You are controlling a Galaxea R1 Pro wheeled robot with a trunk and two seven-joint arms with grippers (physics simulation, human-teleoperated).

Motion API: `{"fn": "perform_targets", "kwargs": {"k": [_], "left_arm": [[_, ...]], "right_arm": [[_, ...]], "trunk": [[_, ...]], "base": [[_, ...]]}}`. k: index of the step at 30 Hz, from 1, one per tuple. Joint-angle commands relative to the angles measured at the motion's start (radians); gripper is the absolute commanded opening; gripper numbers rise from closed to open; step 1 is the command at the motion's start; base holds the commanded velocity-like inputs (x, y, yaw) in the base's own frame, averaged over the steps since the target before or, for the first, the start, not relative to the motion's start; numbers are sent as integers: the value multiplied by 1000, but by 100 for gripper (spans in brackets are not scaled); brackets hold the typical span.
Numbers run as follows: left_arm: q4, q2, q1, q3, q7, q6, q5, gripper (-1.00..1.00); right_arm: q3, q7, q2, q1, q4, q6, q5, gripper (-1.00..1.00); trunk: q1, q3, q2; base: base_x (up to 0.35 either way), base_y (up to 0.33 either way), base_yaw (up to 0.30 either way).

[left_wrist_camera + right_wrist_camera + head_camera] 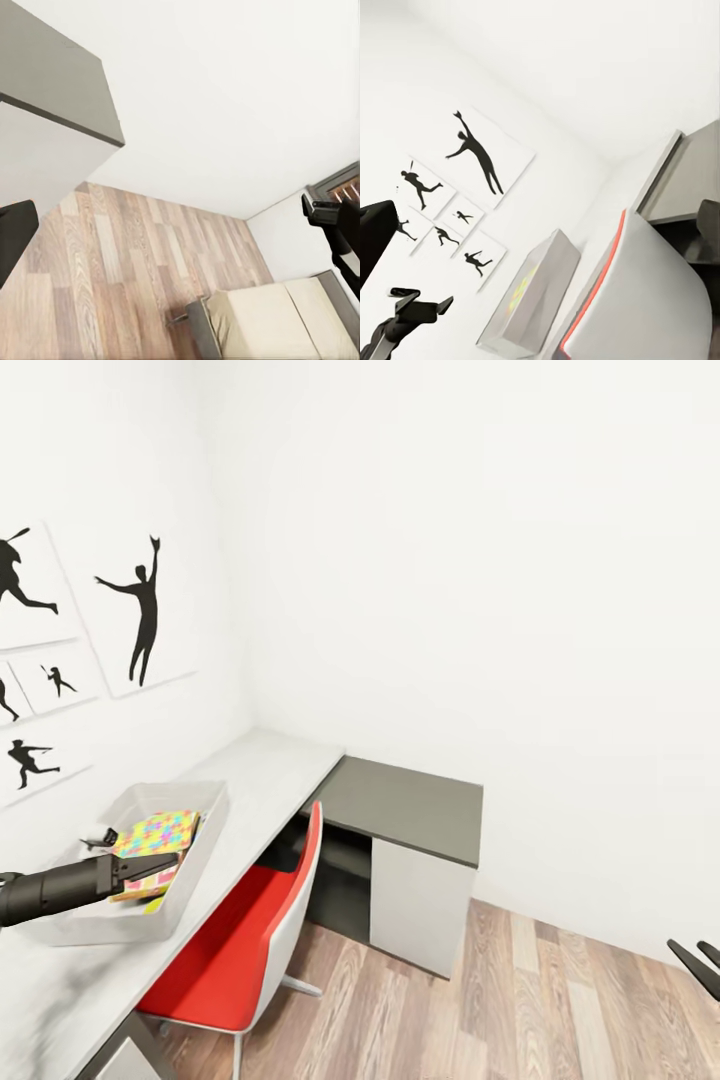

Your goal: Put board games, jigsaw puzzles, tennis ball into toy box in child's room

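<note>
The light-grey toy box (205, 830) stands on the pale table (275, 765) by the poster wall. Inside it a multicolour jigsaw puzzle (157, 832) lies on top of other flat colourful things, and a small yellow-green bit (153, 905) peeks out below them. My left gripper (150, 857) hovers over the box, open and empty. My right gripper (700, 960) is low at the far right above the floor, and its wrist view shows its fingers spread with nothing between them. From the right wrist the toy box (536, 289) appears side-on. The bed (277, 322) is bare in the left wrist view.
A red and white chair (250, 930) is tucked against the table right next to the toy box. A lower dark grey cabinet (410, 805) with a light door joins the table in the corner. Wood-plank floor (520, 1000) lies open to the right. Black silhouette posters (140, 610) hang on the wall.
</note>
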Motion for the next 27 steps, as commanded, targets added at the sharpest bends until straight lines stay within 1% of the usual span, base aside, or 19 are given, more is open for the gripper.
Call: {"fn": "perform_targets", "kwargs": {"k": [1,20,27], "left_arm": [[-1,1,0,1,-4,11,0,100],[-1,2,0,1,-4,10,3,100],[-1,3,0,1,-4,10,3,100]], "right_arm": [[-1,3,1,-1,0,11,0,100],[1,3,5,-1,0,8,-1,100],[1,1,6,-1,0,7,-1,100]], "trunk": [[0,-1,-2],[0,22,-2],[0,31,-2]], "base": [[-96,8,-205],[-14,1,-205],[-95,0,-206]]}}
